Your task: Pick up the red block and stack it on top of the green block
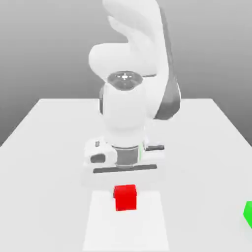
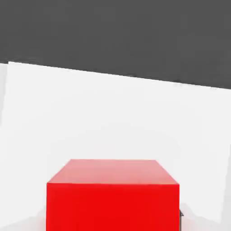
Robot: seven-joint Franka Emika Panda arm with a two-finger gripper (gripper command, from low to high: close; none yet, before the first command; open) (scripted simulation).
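Observation:
The red block (image 1: pixel 125 198) is held up above the white table (image 1: pixel 44 147), directly under the arm's hand in the exterior view. My gripper (image 1: pixel 125 184) reaches straight down over it and is shut on the red block. In the hand view the red block (image 2: pixel 113 198) sits very close, and a dark finger edge (image 2: pixel 181 215) touches its side. The green block (image 1: pixel 248 214) lies on the table at the exterior view's far right, cut off by the frame edge and well apart from the red block.
The white arm (image 1: pixel 130 74) rises behind the hand and hides the middle of the table's back part. The table's far edge (image 2: pixel 113 74) meets a dark grey background in the hand view.

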